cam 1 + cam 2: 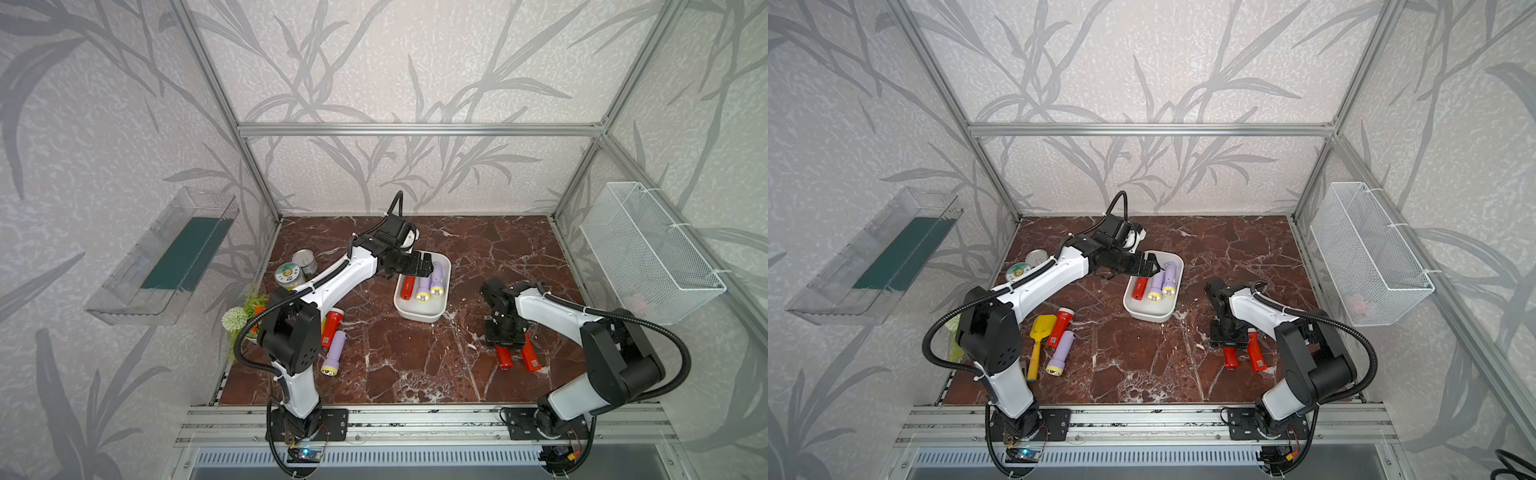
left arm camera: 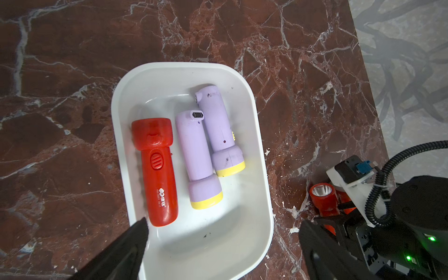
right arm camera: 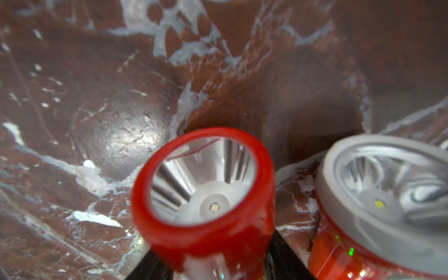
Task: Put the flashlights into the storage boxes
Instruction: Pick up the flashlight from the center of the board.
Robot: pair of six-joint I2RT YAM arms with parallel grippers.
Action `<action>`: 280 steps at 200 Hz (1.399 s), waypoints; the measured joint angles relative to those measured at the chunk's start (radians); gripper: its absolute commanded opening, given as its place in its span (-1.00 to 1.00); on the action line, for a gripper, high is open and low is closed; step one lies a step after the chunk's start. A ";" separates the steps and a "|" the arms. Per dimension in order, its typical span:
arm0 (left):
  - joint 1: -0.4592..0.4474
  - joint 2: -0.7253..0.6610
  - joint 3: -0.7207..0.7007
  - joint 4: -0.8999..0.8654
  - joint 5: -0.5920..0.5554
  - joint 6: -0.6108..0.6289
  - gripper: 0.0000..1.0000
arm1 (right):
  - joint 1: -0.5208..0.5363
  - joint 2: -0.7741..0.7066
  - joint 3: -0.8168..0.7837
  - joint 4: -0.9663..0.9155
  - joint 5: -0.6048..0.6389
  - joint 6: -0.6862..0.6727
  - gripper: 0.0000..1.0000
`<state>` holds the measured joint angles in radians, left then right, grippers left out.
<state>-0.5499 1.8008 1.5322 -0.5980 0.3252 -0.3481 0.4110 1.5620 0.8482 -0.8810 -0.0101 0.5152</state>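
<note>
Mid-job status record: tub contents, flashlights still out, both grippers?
tub: red flashlight, two lavender flashlights
out, by left arm: white-headed red flashlight, lone lavender flashlight
out, by right arm: all-red flashlight, grey-rimmed red flashlight
left gripper: open, above tub
right gripper: closing on all-red flashlight

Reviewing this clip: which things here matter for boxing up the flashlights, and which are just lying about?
Job:
- white tub
- inside it: red flashlight, two lavender flashlights
- outside it: labelled red flashlight, lone lavender flashlight, pair of red flashlights

Lying about:
- yellow spatula
- two tins
- artificial plant
- clear wall bin
- wire basket
</note>
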 measured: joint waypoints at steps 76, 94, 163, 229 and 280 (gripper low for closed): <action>0.000 -0.063 -0.061 0.000 -0.039 0.000 0.98 | 0.000 0.041 0.018 0.014 -0.032 -0.013 -0.21; 0.000 -0.070 -0.064 0.000 -0.046 0.000 0.98 | 0.000 0.044 0.029 0.014 -0.036 -0.013 -0.24; 0.000 -0.082 -0.077 -0.001 -0.075 0.008 0.98 | 0.000 0.044 0.109 -0.009 -0.041 -0.018 -0.26; 0.001 -0.147 -0.148 0.008 -0.090 0.017 0.98 | 0.000 0.060 0.340 -0.084 -0.074 -0.042 -0.26; 0.010 -0.227 -0.242 0.035 -0.124 0.017 0.98 | 0.000 0.164 0.582 -0.125 -0.128 -0.064 -0.26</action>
<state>-0.5404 1.5738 1.2903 -0.5629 0.2008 -0.3309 0.4110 1.7260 1.4300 -1.0061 -0.1383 0.4515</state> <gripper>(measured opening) 0.992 0.396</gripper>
